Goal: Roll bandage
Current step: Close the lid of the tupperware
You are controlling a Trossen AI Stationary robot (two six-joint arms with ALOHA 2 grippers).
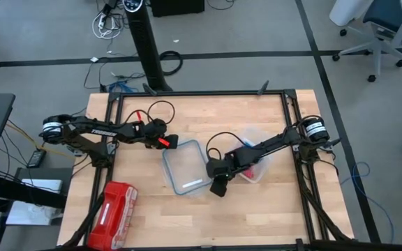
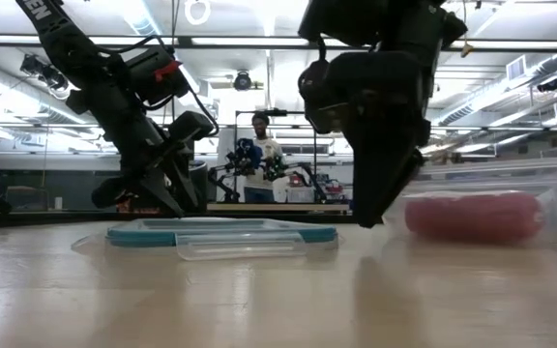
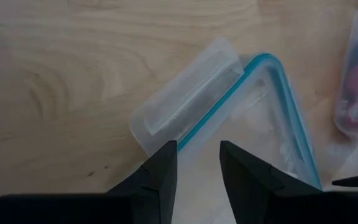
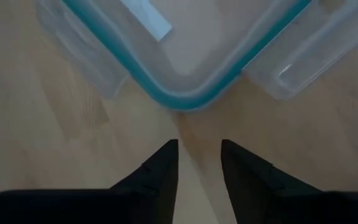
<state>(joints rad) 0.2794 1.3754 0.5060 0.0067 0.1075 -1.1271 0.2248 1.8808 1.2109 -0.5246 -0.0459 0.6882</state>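
Right end effector (image 1: 218,187) hides part of the lid (image 1: 185,167).

A clear container (image 2: 486,208) is standing at the table's right, and the right arm is covering part of it from above. The pink-red rolls (image 2: 472,217) inside are showing only as a blur through its wall. The container lid (image 3: 253,118) is running out of both wrist views, cut off at the edges. A red pack (image 1: 114,215) is lying too small to read. What looks like a blue bandage is showing in the clear container.
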